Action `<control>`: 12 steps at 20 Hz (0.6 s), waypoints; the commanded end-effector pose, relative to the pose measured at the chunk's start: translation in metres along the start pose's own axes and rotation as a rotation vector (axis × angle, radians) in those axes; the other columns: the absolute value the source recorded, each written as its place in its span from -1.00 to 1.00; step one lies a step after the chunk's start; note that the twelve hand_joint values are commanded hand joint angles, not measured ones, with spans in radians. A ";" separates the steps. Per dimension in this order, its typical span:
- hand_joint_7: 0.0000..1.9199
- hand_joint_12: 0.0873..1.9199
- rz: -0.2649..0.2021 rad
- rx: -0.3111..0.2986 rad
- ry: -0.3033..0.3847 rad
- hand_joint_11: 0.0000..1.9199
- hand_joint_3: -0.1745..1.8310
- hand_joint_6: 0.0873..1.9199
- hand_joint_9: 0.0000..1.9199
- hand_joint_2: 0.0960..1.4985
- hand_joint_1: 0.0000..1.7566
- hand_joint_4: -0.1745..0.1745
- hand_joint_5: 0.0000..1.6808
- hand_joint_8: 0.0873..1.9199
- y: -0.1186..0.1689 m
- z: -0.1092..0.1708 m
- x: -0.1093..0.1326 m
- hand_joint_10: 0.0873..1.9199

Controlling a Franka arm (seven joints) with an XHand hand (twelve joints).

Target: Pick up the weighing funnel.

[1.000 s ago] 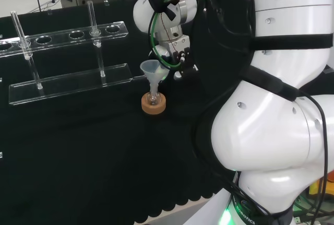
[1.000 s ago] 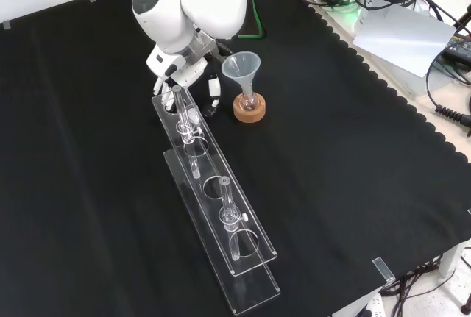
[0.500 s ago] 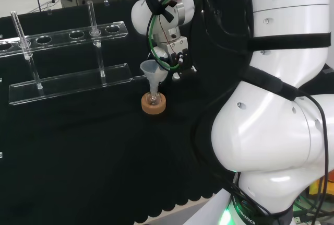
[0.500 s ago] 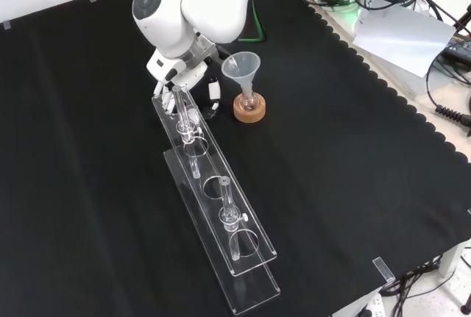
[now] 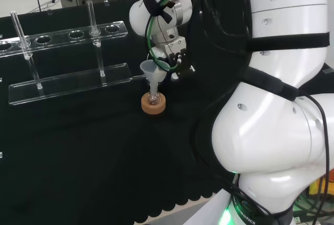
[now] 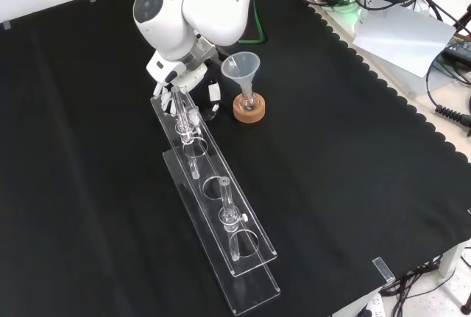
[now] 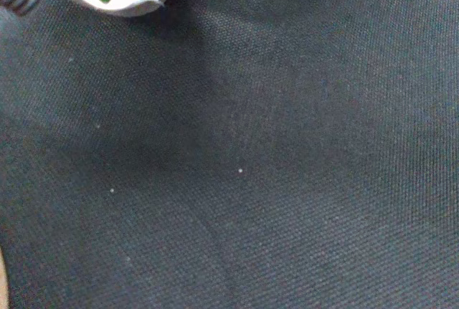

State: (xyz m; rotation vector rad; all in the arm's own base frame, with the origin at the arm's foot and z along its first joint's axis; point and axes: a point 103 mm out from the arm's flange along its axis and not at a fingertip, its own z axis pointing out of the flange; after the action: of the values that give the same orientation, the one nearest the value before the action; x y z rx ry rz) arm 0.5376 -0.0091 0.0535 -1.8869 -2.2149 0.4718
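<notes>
Behind the funnel (image 5: 150,70) in head view, hand (image 5: 176,58) edged left — funnel unmoved.

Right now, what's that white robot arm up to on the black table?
A white robot arm is reaching over a bench covered in black cloth. Its hand hangs low over the cloth, between the end of a clear rack and a funnel. The funnel stands mouth up with its stem in a small flask on a cork ring, and the front view shows the hand apart from it. I cannot tell whether the hand holds anything.
</notes>
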 end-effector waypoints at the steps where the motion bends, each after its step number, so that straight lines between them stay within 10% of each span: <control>1: -0.29 0.25 0.028 0.007 -0.037 -0.38 -0.18 -0.13 -0.06 -0.12 0.23 1.00 0.36 -0.33 -0.001 -0.001 -0.001 -0.51; 12: -0.22 0.18 0.062 -0.044 -0.032 -0.26 -0.05 -0.05 0.03 -0.20 0.25 1.00 0.36 -0.35 -0.020 -0.039 -0.022 -0.57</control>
State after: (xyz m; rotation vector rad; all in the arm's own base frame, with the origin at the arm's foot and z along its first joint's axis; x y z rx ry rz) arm 0.5400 -0.0173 0.0773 -1.9610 -2.2175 0.4858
